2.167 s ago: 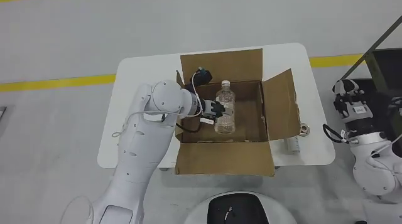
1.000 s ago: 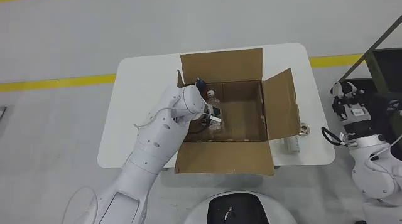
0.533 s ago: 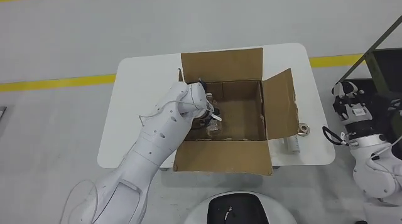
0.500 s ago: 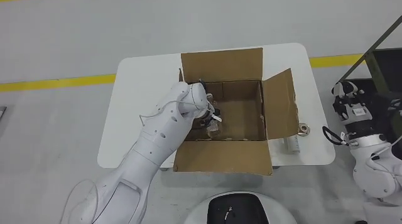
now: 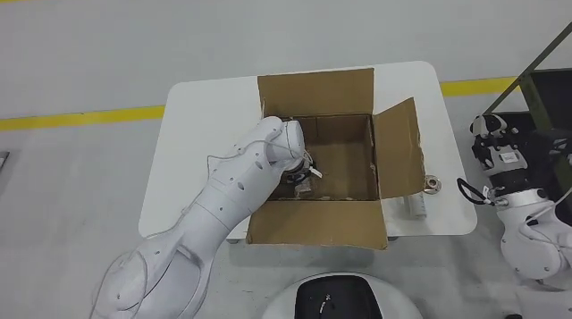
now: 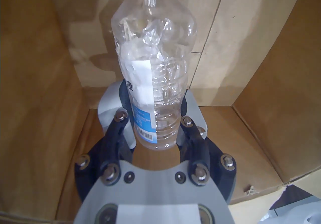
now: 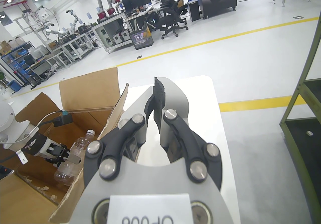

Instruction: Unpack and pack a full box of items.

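**Bottle gripped inside box: single-item transfer in hand**

Bottle (image 6: 153, 71) sits between the fingers of the left gripper (image 6: 153, 112), clamped low on its body, cap pointing away from the palm. Box (image 6: 265, 79) walls stand close around the gripper, with a corner just beyond the bottle. Base touching the box floor or not: cannot tell. Right gripper (image 7: 156, 102) is pinched together and empty, well apart from the box, with the table (image 7: 200, 99) ahead of it.

Judgement: set-down, not lift-out. The next move is to open the left gripper and release the bottle inside the box. Grip should be firm but light, since the thin plastic looks crushable.
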`<action>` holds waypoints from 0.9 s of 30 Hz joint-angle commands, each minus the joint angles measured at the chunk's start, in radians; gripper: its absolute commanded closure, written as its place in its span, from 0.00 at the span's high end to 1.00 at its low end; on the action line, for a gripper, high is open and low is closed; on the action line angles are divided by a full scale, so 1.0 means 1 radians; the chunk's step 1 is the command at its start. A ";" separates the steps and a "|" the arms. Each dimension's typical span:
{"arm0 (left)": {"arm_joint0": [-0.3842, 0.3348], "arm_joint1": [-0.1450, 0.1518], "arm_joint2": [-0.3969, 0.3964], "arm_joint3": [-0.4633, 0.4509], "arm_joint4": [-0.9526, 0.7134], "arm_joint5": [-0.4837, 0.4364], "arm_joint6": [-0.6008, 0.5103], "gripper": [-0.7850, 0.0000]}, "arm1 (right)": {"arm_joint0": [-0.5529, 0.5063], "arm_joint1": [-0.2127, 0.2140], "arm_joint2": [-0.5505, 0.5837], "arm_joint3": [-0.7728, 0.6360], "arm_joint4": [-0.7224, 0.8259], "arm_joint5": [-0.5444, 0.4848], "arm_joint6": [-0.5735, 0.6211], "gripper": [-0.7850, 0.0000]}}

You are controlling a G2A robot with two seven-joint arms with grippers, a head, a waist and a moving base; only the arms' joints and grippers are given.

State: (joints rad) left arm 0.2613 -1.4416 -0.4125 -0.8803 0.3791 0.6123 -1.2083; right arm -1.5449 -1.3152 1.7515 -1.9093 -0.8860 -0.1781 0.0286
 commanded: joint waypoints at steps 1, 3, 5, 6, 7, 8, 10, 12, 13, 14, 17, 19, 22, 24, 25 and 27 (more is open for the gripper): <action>-0.018 0.000 0.035 0.009 -0.040 0.009 0.009 0.12 | -0.001 0.001 0.001 0.001 0.002 0.001 -0.002 0.00; -0.036 0.001 0.066 0.016 -0.077 0.021 0.021 0.49 | -0.001 0.001 0.001 0.001 0.002 0.002 -0.003 0.00; -0.052 0.004 0.097 0.023 -0.117 0.032 0.033 0.78 | -0.001 0.002 0.001 0.000 0.001 0.004 -0.003 0.00; -0.059 0.005 0.114 0.026 -0.136 0.040 0.040 1.00 | -0.002 0.002 0.001 0.000 0.001 0.005 -0.003 0.00; -0.066 0.007 0.130 0.029 -0.157 0.046 0.046 1.00 | -0.002 0.002 0.001 0.000 0.001 0.005 -0.003 0.00; -0.074 0.009 0.145 0.029 -0.181 0.054 0.054 1.00 | -0.002 0.002 0.001 0.000 0.001 0.005 -0.003 0.00; -0.088 0.015 0.182 0.028 -0.221 0.069 0.069 1.00 | -0.002 0.003 0.001 0.000 0.002 0.006 -0.003 0.00; -0.102 0.021 0.218 0.021 -0.267 0.084 0.084 1.00 | -0.001 0.004 0.001 0.000 0.000 0.007 -0.003 0.00; -0.109 0.025 0.236 0.016 -0.290 0.091 0.091 1.00 | -0.001 0.004 0.000 0.000 0.000 0.007 -0.003 0.00; -0.113 0.029 0.242 0.009 -0.309 0.098 0.098 1.00 | -0.001 0.004 -0.001 0.000 -0.001 0.006 -0.002 0.00; -0.107 0.040 0.242 -0.016 -0.322 0.113 0.113 1.00 | 0.000 0.005 -0.003 -0.001 -0.001 0.008 -0.002 0.00; -0.105 0.047 0.242 -0.031 -0.324 0.118 0.118 1.00 | 0.000 0.005 -0.003 -0.002 -0.001 0.007 -0.001 0.00; -0.103 0.058 0.242 -0.052 -0.327 0.126 0.127 1.00 | -0.002 0.006 -0.004 -0.004 -0.001 0.008 -0.003 0.00; -0.101 0.064 0.242 -0.066 -0.328 0.132 0.133 1.00 | -0.004 0.006 -0.004 -0.007 0.000 0.008 -0.004 0.00; -0.100 0.068 0.242 -0.073 -0.329 0.136 0.136 1.00 | -0.006 0.007 -0.003 -0.009 0.001 0.008 -0.006 0.00; -0.100 0.075 0.242 -0.090 -0.330 0.144 0.144 1.00 | -0.008 0.007 -0.002 -0.015 0.004 0.006 -0.011 0.00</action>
State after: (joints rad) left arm 0.1613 -1.3710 -0.1700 -0.9600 0.0492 0.7515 -1.0690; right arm -1.5521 -1.3084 1.7487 -1.9208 -0.8843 -0.1706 0.0209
